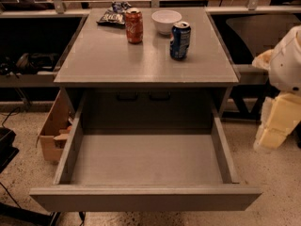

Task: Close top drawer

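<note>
The top drawer (146, 199) is pulled far out of the grey cabinet toward the camera. Its plain flat front panel runs across the bottom of the view, and its rectangular grey tray interior (146, 159) holds nothing. My gripper (272, 126), cream-coloured below a white arm section, hangs at the right edge of the view. It is to the right of the drawer's right side wall, apart from it and above the floor.
On the cabinet top (113, 60) stand a red can (134, 26), a blue can (180, 40), a white bowl (166, 20) and a snack bag (113, 14). An open cardboard box (54, 135) sits on the floor left of the drawer. Dark shelving flanks the cabinet.
</note>
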Motion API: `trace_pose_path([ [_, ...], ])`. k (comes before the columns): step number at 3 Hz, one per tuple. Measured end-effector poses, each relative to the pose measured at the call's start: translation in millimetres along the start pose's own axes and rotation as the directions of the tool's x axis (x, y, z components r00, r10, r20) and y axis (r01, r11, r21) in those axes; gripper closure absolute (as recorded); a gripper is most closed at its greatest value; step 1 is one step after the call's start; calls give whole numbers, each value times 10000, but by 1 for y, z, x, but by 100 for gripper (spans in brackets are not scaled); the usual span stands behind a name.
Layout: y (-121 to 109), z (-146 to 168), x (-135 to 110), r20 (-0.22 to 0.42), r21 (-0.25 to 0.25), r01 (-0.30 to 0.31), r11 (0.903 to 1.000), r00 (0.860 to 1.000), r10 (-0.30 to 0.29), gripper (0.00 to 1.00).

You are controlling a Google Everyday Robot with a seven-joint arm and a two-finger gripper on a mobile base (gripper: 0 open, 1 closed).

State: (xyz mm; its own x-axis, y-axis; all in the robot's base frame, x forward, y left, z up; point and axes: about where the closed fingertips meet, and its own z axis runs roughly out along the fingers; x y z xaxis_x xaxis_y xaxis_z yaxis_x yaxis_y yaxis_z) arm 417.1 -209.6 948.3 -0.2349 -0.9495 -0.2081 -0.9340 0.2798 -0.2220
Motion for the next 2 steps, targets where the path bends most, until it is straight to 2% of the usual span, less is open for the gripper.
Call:
trace_pose_path([
  [1,44,10,-6,241,482,-127,9988,9996,116,0],
  [2,89,24,-17,563,1231,56,9924,9983,-127,18],
])
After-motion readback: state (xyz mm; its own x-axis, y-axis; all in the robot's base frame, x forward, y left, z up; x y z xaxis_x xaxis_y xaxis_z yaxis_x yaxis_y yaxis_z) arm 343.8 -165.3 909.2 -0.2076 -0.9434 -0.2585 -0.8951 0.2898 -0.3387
